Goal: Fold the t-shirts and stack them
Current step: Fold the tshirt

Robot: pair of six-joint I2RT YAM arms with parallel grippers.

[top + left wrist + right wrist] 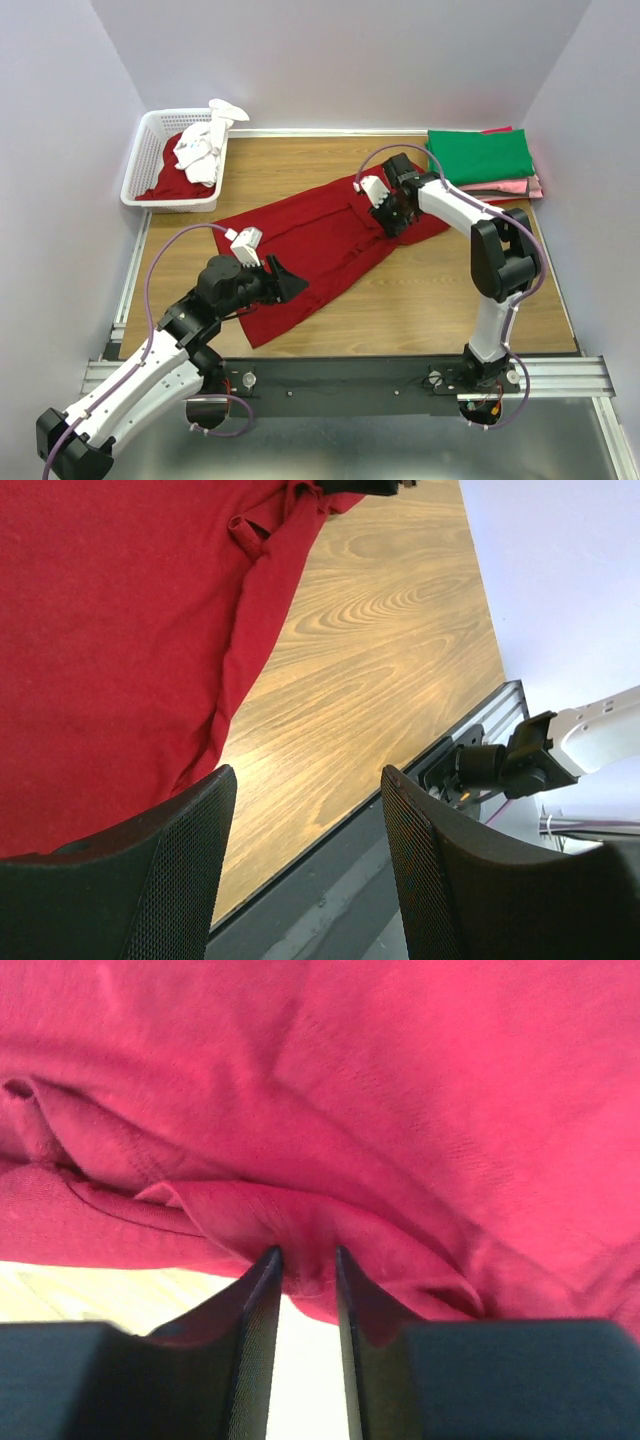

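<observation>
A dark red t-shirt [310,250] lies spread diagonally across the wooden table [440,290]. My right gripper [392,222] is opening at a fold of its right edge; in the right wrist view the cloth [330,1110] is between the fingers [262,1290]. My left gripper [285,282] is open and empty over the shirt's lower left part; in the left wrist view the shirt [110,630] lies left of the open fingers [190,850]. A folded green t-shirt [480,155] tops a stack with a pink one [520,186] at the back right.
A white lattice basket [150,150] at the back left holds a white t-shirt [203,148] and a red one [165,183]. The metal rail [350,375] runs along the table's near edge. Walls close in on the left, back and right.
</observation>
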